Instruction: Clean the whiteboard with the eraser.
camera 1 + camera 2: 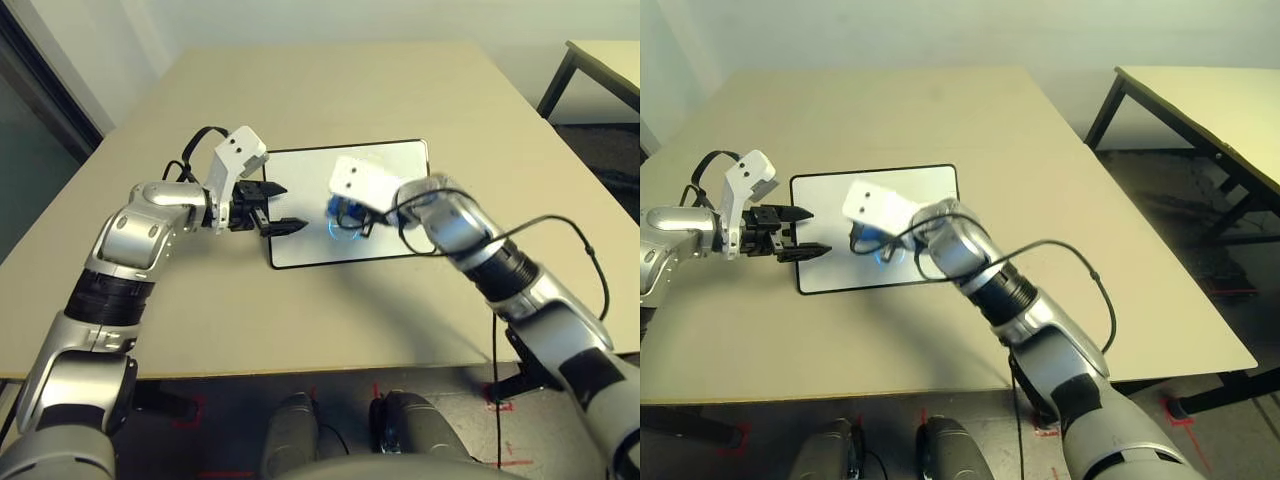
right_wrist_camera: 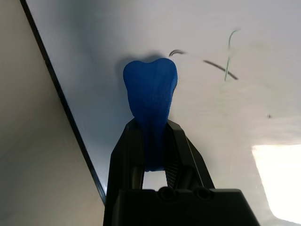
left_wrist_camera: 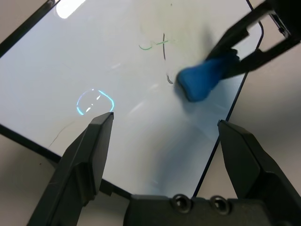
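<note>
The whiteboard [image 1: 400,165] lies flat on the tan table, with thin dark and green scribbles [image 2: 221,66] near its middle. My right gripper [image 2: 151,129] is shut on the blue eraser [image 2: 150,94]. The eraser's free end rests against the board beside a short dark mark. The eraser [image 3: 200,81] also shows in the left wrist view, close to the scribbles [image 3: 160,44]. My left gripper [image 1: 292,207] is open over the board's left edge, with nothing between its fingers [image 3: 89,150].
A bluish ring of light [image 3: 95,101] reflects on the board near my right gripper. A black cable [image 1: 570,240] loops off my right forearm. A second table [image 1: 1200,100] stands at the far right. Bare tabletop [image 1: 330,90] surrounds the board.
</note>
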